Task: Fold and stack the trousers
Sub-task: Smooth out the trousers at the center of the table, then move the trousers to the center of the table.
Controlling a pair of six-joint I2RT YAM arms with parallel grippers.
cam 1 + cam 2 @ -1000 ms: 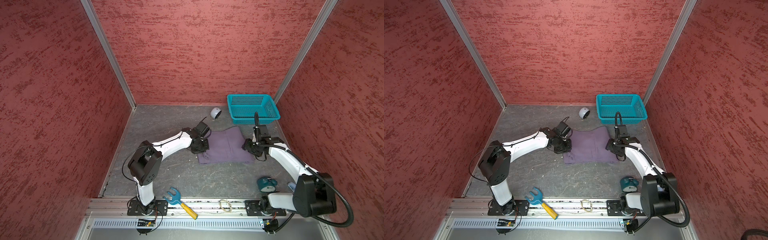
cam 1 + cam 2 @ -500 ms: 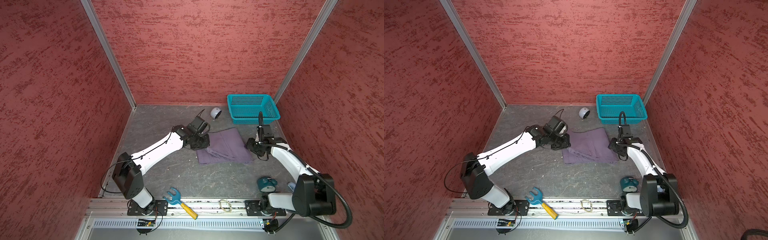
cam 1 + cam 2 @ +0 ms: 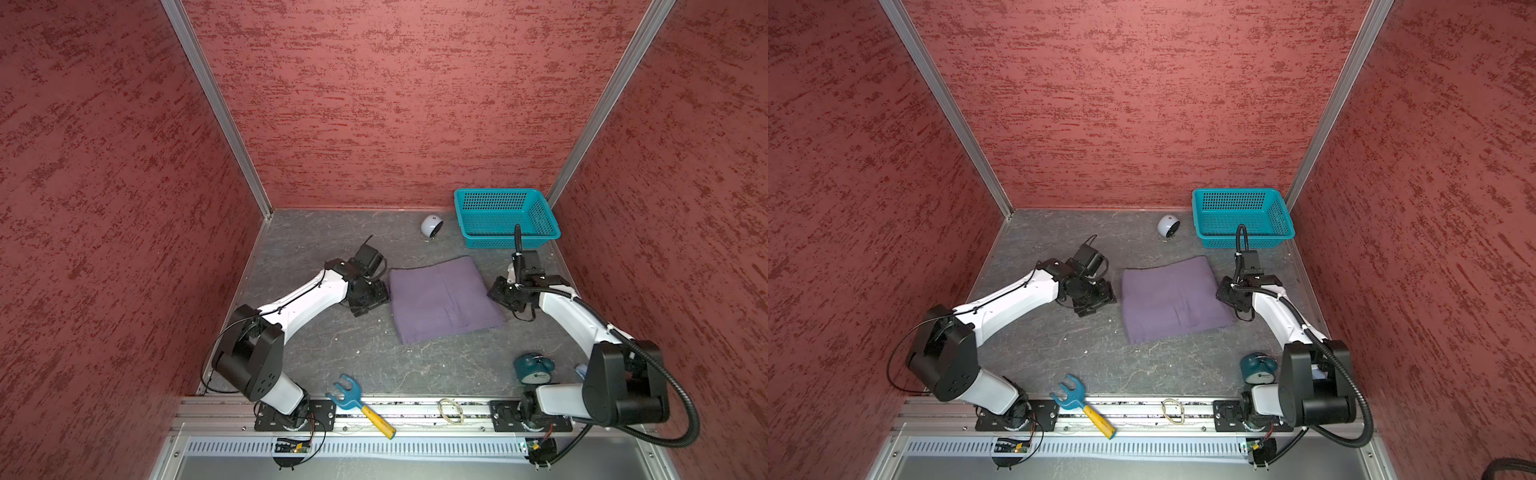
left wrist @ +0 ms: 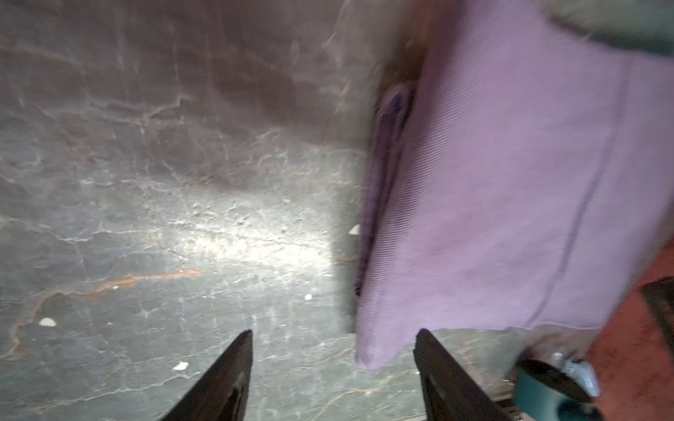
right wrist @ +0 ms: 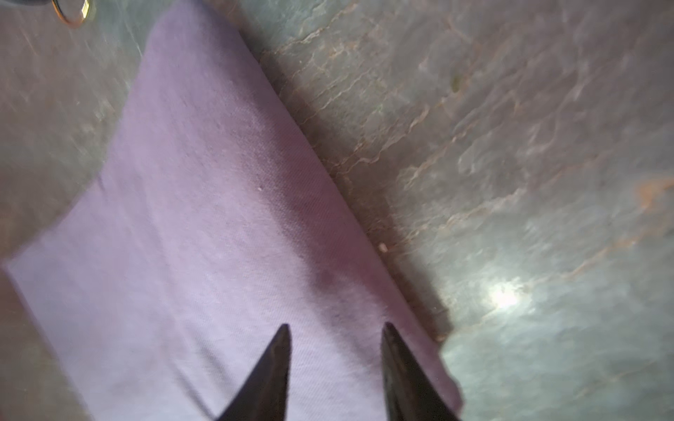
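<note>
The trousers (image 3: pixel 442 299) (image 3: pixel 1173 303) lie folded into a flat purple rectangle in the middle of the grey floor. My left gripper (image 3: pixel 370 297) (image 3: pixel 1096 297) sits just off their left edge. In the left wrist view it (image 4: pixel 334 333) is open, with one corner of the trousers (image 4: pixel 492 200) lying loose beyond the fingertips (image 4: pixel 423 337). My right gripper (image 3: pixel 505 291) (image 3: pixel 1231 293) is at the right edge. In the right wrist view its jaws (image 5: pixel 336 328) stand a little apart over the flat cloth (image 5: pixel 204 226), gripping nothing.
A teal basket (image 3: pixel 509 240) stands at the back right, with a white ball-shaped object (image 3: pixel 431 226) to its left. A teal round gadget (image 3: pixel 534 368) sits by the right arm's base. A blue and yellow toy rake (image 3: pixel 357 405) and a rubber band (image 3: pixel 452 409) lie on the front rail.
The left gripper has opened, let go of the trousers and drawn back to the left. The cloth now lies as a neater rectangle. The right jaws have narrowed.
</note>
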